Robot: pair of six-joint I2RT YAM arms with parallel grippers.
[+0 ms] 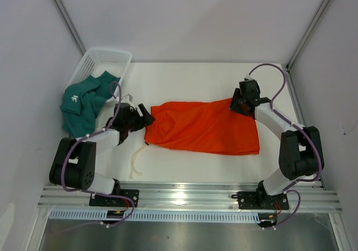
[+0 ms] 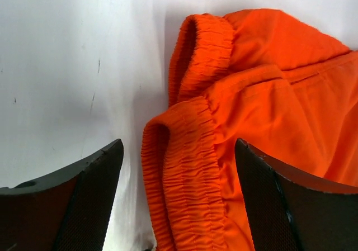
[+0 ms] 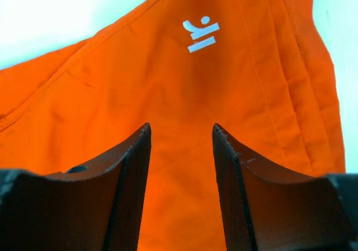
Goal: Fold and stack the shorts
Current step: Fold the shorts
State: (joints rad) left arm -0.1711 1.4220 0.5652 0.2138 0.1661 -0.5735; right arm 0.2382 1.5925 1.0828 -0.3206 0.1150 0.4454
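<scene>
The orange shorts (image 1: 204,129) lie spread flat in the middle of the table, waistband to the left. My left gripper (image 1: 146,115) is at that waistband end. In the left wrist view it (image 2: 179,145) stands open, with the gathered elastic waistband (image 2: 187,184) between the jaws and touching neither. My right gripper (image 1: 235,103) is over the far right corner of the orange shorts. It (image 3: 182,127) is open above flat fabric, near a small white logo (image 3: 200,34). The teal shorts (image 1: 84,103) hang crumpled over the basket's near edge at the left.
A white mesh basket (image 1: 114,58) stands at the back left corner. A white drawstring (image 1: 136,164) lies loose on the table near the left arm's base. Grey walls close in both sides, and a metal rail (image 1: 190,192) runs along the near edge.
</scene>
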